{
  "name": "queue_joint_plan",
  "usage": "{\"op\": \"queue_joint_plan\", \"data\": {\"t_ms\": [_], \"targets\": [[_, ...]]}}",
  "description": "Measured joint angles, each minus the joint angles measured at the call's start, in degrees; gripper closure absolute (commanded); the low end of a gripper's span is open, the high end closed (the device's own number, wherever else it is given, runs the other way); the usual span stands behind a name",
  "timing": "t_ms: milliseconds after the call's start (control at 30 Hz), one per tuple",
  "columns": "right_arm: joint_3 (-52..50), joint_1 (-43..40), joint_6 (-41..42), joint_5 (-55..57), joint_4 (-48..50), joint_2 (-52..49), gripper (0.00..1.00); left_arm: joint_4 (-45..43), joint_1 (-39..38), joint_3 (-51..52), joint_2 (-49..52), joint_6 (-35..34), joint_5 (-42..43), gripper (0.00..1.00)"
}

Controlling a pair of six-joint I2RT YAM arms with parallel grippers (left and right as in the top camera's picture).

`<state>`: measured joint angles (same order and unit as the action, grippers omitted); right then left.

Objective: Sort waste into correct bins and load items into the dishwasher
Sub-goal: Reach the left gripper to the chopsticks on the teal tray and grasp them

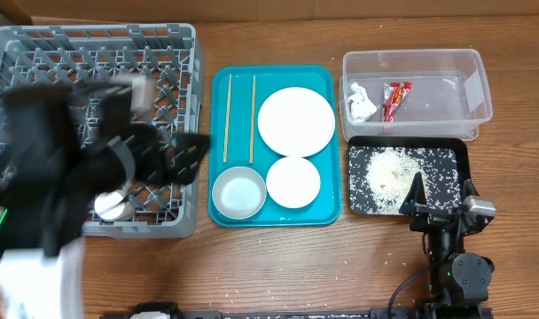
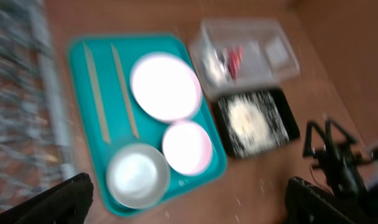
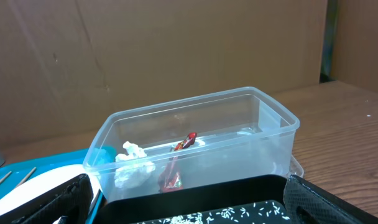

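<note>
Tabletop layout at one instant, both grippers empty. Grey dish rack (image 1: 163,62) fills the far left corner of the counter; the blurred left arm hangs over it, and a small white cup (image 1: 110,206) shows by the rack's near wall, partly behind that arm. Left gripper (image 2: 189,193): in its wrist view the two fingers sit at opposite lower corners, spread wide, nothing between them. Teal tray (image 1: 327,190) lies at mid-counter, just beside the rack, and carries two chopsticks (image 1: 227,120) lying parallel along its left side, a large white plate (image 1: 295,121) toward the far edge, a smaller plate (image 1: 292,182) and a steel bowl (image 1: 238,193) side by side toward the near edge. Clear tub (image 1: 447,89) stands toward the far right corner and holds a crumpled tissue (image 1: 361,102) and a red wrapper (image 1: 395,99), close together at its left end. Black tray (image 1: 350,177) lies just nearer than the tub, strewn with rice grains (image 1: 394,168), thickest at its middle; a few stray grains dot the wood beside it. Right gripper (image 1: 442,197) hovers at the black tray's near edge, fingers parted wide, gripping nothing
</note>
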<state>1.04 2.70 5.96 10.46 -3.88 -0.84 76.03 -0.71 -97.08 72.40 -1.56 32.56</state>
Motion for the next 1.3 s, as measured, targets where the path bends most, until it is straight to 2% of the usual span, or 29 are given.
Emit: {"op": "queue_joint_plan", "data": {"t_ms": [167, 300, 333, 367, 433, 500, 533, 600, 700, 767, 867, 1067, 1167, 1300], "targets": [[0.00, -0.02, 0.02, 0.00, -0.09, 0.00, 0.00, -5.64, -10.36, 1.77, 18.95, -1.05, -1.44, 0.12], [0.00, -0.04, 0.02, 0.04, -0.04, 0.00, 0.00, -10.69, -16.72, 1.77, 30.86, -7.52, -14.60, 0.30], [0.00, -0.04, 0.02, 0.00, -0.02, 0.00, 0.00, -11.61, -18.03, 1.81, 33.81, -10.19, -18.29, 0.37], [0.00, -0.04, 0.02, 0.00, -0.04, 0.00, 0.00, -12.52, -19.12, 1.86, 37.51, -14.01, -22.67, 0.38], [0.00, -0.04, 0.00, 0.02, -0.02, 0.00, 0.00, -13.49, -19.58, 1.86, 40.83, -17.27, -25.83, 0.39], [0.00, -0.04, 0.02, 0.00, -0.04, 0.00, 0.00, -14.80, -19.52, 1.90, 44.89, -20.48, -28.70, 0.45], [0.00, -0.04, 0.02, 0.00, -0.02, 0.00, 0.00, -15.52, -19.52, 1.90, 46.14, -21.27, -29.40, 0.50], [0.00, -0.04, 0.02, 0.02, -0.02, 0.00, 0.00, -17.29, -19.52, 1.90, 48.48, -22.49, -30.25, 0.51], [0.00, -0.02, 0.02, 0.02, -0.02, 0.00, 0.00, -19.26, -19.52, 1.90, 51.36, -23.82, -30.23, 0.58], [0.00, -0.04, 0.00, 0.00, -0.04, 0.00, 0.00, -20.83, -19.52, 1.90, 53.27, -24.30, -29.81, 0.70], [0.00, -0.04, 0.02, 0.02, -0.02, 0.00, 0.00, -21.40, -19.52, 1.75, 54.05, -24.92, -29.66, 0.96], [0.00, -0.04, 0.00, 0.02, -0.04, 0.00, 0.00, -19.71, -19.26, 1.03, 54.18, -25.35, -29.81, 0.96], [0.00, -0.04, 0.00, 0.02, -0.04, 0.00, 0.00, -13.46, -18.25, -1.33, 54.40, -25.31, -29.77, 0.96], [0.00, -0.04, 0.02, 0.00, -0.07, 0.00, 0.00, -5.68, -14.84, -10.21, 53.68, -23.65, -29.81, 0.96]]}}
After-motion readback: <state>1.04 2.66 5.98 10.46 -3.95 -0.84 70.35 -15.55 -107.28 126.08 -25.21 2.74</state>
